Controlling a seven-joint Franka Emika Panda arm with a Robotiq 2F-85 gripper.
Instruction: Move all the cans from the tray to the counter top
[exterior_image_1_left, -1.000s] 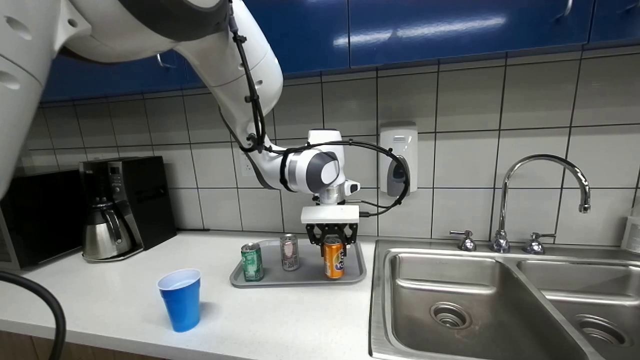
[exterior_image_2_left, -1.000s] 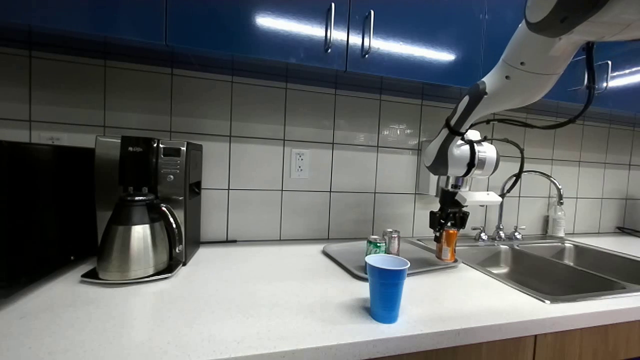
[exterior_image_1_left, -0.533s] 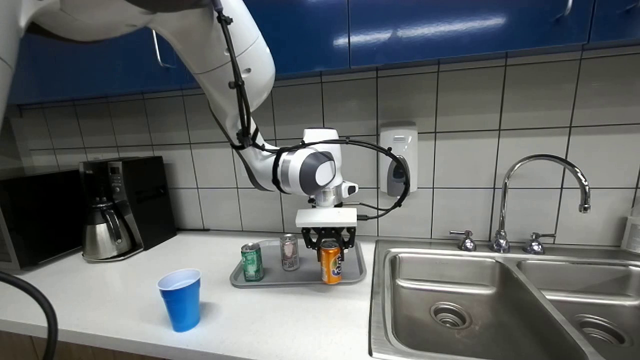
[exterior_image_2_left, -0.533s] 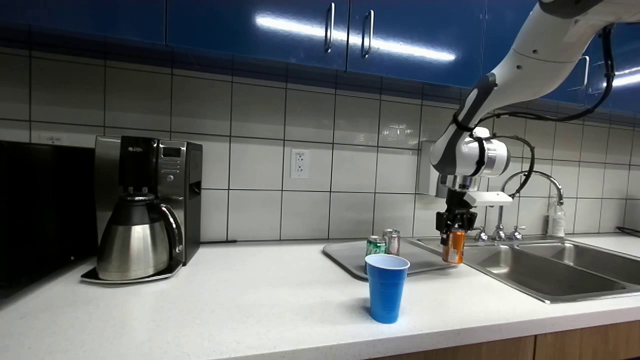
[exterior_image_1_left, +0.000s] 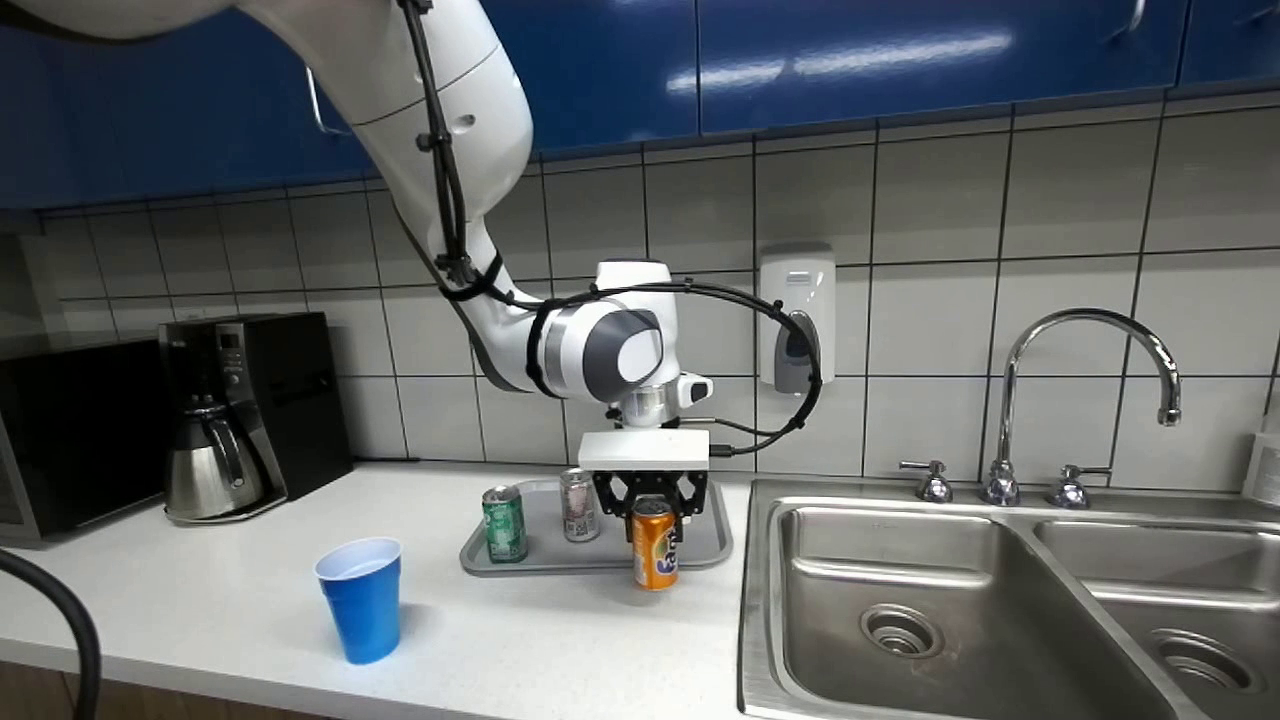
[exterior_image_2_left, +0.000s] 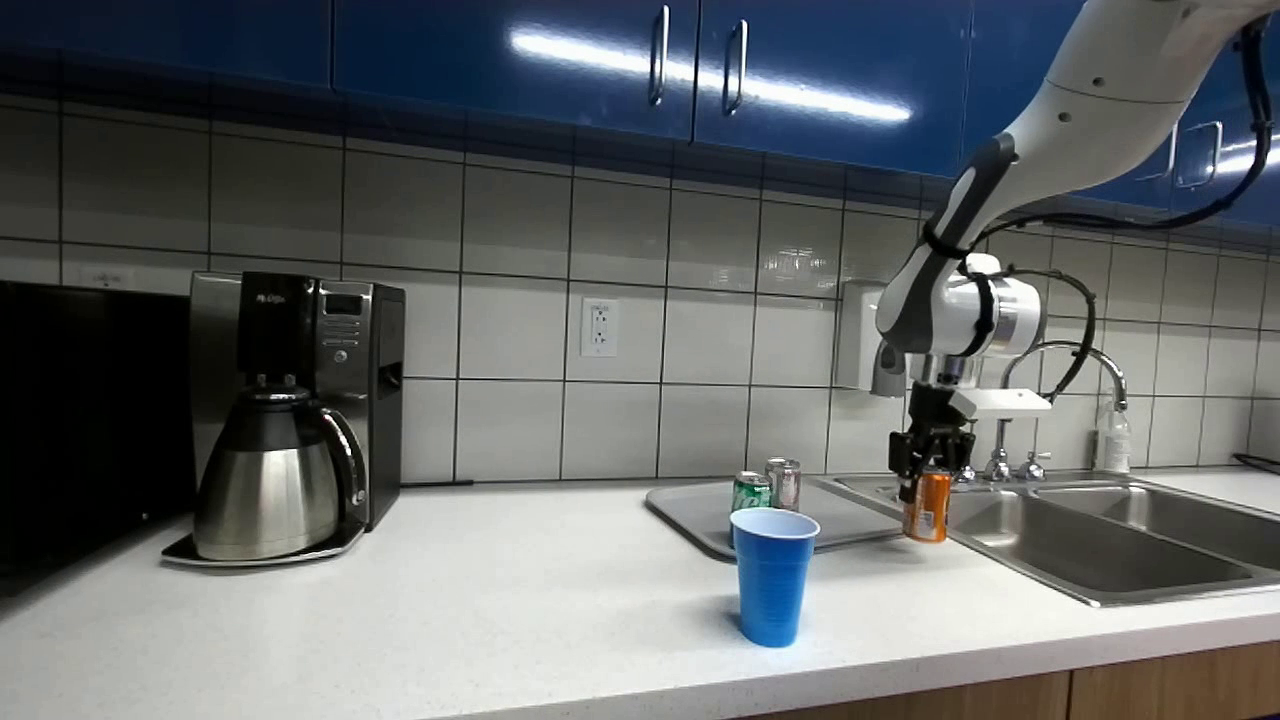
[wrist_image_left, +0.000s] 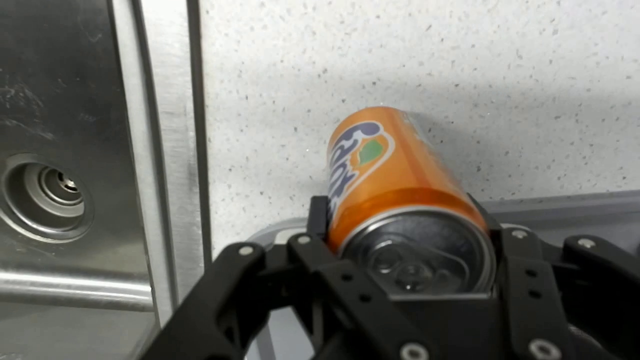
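The orange can (wrist_image_left: 405, 192) is pinched by the gripper (exterior_image_1_left: 655, 530), whose fingers are pressed against opposite sides of it near the top. Its long axis is held close to vertical: the tabbed lid is turned up into the gripper, and the base is directed down. Most of its body is exposed below the fingertips. It is positioned over the tabletop (exterior_image_1_left: 510, 635), just beyond the rim of the tray (exterior_image_1_left: 610, 556); whether its base is touching cannot be told. The green can (exterior_image_1_left: 505, 523) and the silver-grey can (exterior_image_1_left: 578, 508) are stood upright on the tray.
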